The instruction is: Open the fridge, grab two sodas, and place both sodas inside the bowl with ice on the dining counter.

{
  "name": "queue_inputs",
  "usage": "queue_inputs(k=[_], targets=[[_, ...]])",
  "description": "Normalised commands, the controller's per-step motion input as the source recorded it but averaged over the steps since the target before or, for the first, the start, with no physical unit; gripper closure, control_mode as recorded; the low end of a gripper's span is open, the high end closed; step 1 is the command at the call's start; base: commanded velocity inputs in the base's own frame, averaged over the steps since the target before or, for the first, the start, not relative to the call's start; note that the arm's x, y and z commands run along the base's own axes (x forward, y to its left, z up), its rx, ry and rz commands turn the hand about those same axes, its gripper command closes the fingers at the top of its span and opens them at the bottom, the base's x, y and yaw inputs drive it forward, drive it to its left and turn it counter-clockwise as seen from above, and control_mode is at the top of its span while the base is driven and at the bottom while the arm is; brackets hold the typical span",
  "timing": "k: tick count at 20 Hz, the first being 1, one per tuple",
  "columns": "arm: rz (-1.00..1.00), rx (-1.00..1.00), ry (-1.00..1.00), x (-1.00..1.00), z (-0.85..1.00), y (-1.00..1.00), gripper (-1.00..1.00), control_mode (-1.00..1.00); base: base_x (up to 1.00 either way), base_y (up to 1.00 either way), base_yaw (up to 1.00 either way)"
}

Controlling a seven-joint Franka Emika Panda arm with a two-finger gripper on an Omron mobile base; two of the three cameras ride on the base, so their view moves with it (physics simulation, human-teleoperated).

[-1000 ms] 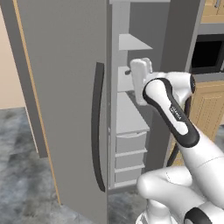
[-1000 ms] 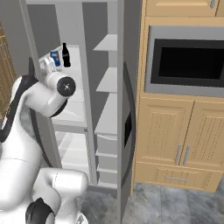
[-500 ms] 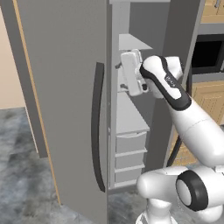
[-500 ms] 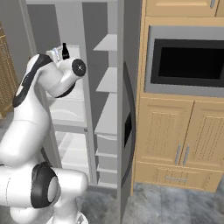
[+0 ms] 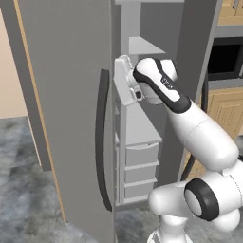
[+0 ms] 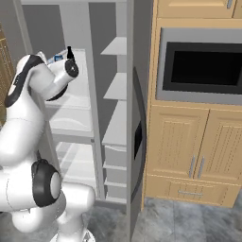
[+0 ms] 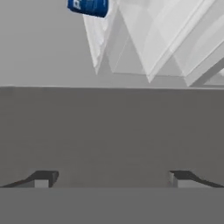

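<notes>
The fridge (image 5: 61, 95) stands with both doors open, its left door and long black handle (image 5: 101, 142) close in front of me. My white hand (image 5: 125, 79) reaches past that door's edge into the white inner shelves. In the hand view my gripper (image 7: 111, 179) is open, fingertips (image 7: 41, 179) wide apart and nothing between them, facing a flat grey surface. One blue soda (image 7: 88, 6) shows at the top edge, above the grey surface; the same soda (image 6: 57, 58) peeks out behind my wrist on an upper shelf, beside a dark bottle neck (image 6: 69, 51). The bowl and the dining counter are out of view.
The right fridge door (image 6: 137, 132) stands edge-on beside the white inner shelves (image 6: 116, 90). Right of it are a built-in microwave (image 6: 203, 71) and light wood cabinets (image 6: 189, 151). White drawers (image 5: 141, 154) fill the fridge's lower part.
The arm has swung up and to the left, carrying the hand deeper into the fridge towards the upper shelf. The jaws stayed wide open.
</notes>
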Motion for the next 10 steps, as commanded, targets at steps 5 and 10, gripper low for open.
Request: queue_inputs(k=[5,10], targets=[[0.16,-0.08,-0.04,-0.46,-0.08,1.00,-1.00,-1.00,0.00,0.00,0.00],[0.17,-0.09,-0.05,-0.43,-0.09,1.00,-1.00,-1.00,0.00,0.00,0.00]])
